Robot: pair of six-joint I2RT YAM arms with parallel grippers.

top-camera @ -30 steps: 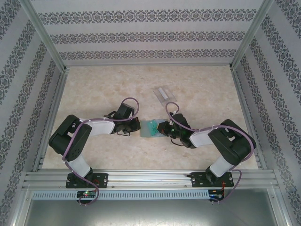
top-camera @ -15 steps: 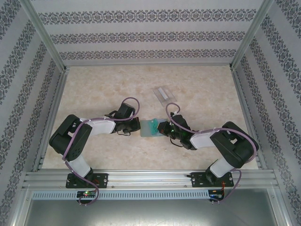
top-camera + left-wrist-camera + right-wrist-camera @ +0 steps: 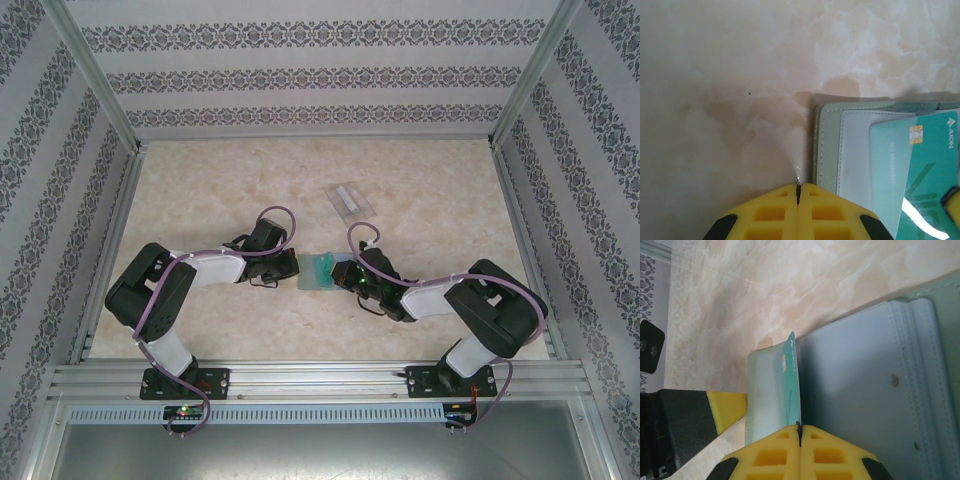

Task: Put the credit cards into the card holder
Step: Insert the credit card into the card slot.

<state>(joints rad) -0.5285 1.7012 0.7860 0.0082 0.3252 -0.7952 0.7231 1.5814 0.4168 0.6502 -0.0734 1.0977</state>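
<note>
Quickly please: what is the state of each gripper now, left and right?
Left gripper: closed, nothing seen between the jaws.
Right gripper: closed on the green card.

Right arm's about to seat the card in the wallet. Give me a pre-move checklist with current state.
1. Right gripper shut on the card: ok.
2. Card holder lying open, slot panel facing up: ok.
3. Card edges square to the holder: not ok, skewed in the left wrist view.
4. Card's leading edge inside a slot: cannot tell.
5. Left gripper shut at the holder's edge, pinning it: cannot tell.
6. Clear box apart from both arms: ok.
</note>
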